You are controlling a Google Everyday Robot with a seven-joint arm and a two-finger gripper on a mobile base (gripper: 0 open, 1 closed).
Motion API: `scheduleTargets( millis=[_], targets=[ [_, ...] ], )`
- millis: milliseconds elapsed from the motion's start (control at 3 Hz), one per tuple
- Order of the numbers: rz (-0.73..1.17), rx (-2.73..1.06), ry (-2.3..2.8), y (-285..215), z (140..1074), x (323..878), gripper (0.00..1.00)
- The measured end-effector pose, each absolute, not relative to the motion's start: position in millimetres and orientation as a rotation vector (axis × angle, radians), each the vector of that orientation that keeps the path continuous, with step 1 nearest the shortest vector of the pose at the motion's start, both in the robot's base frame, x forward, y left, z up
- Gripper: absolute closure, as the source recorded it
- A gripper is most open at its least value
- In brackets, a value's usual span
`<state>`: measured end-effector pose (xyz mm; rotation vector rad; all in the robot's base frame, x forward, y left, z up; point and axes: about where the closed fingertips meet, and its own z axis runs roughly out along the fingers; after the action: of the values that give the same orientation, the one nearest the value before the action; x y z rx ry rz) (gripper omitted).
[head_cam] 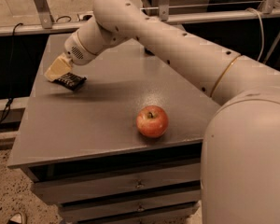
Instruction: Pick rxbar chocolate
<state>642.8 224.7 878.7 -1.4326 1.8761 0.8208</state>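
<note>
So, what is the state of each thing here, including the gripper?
Snack bar: lying flat on the table, far left, not lifted.
Gripper: low at the bar's left end, partly covering it.
Apple: upright, stem up, near the front edge, untouched.
Drawers: shut.

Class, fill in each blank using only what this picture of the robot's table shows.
The apple on the table is ___ in colour.
The bar has a ___ wrapper.
The tool is close beside the ___, well away from the apple.
Missing words: red; black; bar.
</note>
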Motion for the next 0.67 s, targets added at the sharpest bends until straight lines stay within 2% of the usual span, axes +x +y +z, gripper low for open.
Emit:
scheduleTargets(
  millis=[333,667],
  targets=[
    [0.813,-1.426,1.909,228,865,643,0.0],
    [0.793,-1.423,1.93,231,854,649,0.0]
  ],
)
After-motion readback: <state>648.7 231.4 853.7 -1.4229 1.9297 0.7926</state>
